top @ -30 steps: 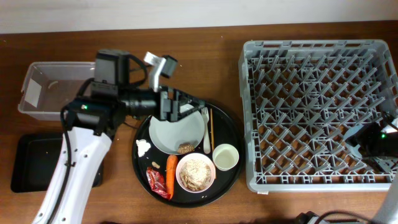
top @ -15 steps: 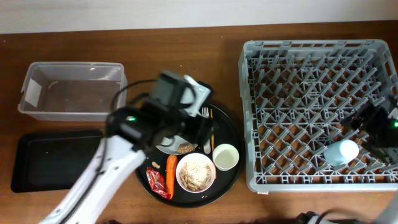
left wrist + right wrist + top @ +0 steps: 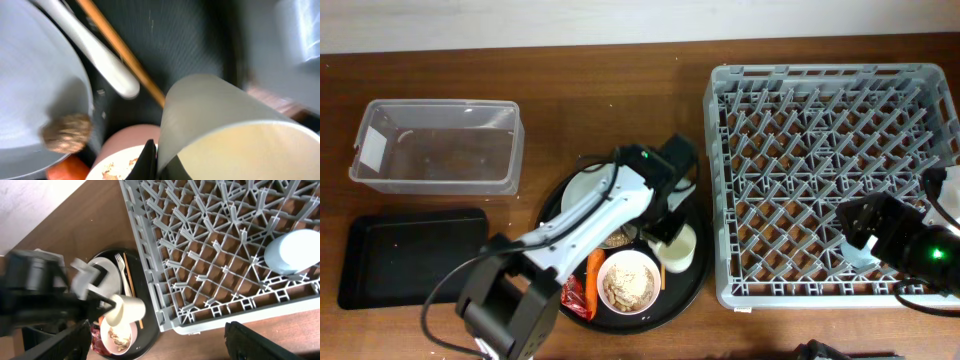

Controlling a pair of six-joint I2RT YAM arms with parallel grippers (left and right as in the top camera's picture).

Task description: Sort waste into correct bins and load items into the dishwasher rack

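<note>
A: What colour is the dishwasher rack (image 3: 820, 180) on the right?
B: Grey all over, a lattice of crossing bars with the brown wooden table (image 3: 620, 90) showing through. The small cup (image 3: 295, 250) in it is pale blue
A: And the round tray (image 3: 190, 40)?
B: Black, finely lined. It carries an orange carrot (image 3: 595, 268), a red wrapper (image 3: 572, 296), a pale grey-green plate (image 3: 578, 190), a white fork (image 3: 100, 60), a tan chopstick (image 3: 122, 52) and a creamy whitish cup (image 3: 230, 115)
A: Far left?
B: A clear tub (image 3: 435, 150) with a white label (image 3: 370, 148); nearer, a black rectangular tray (image 3: 400, 255)
</note>
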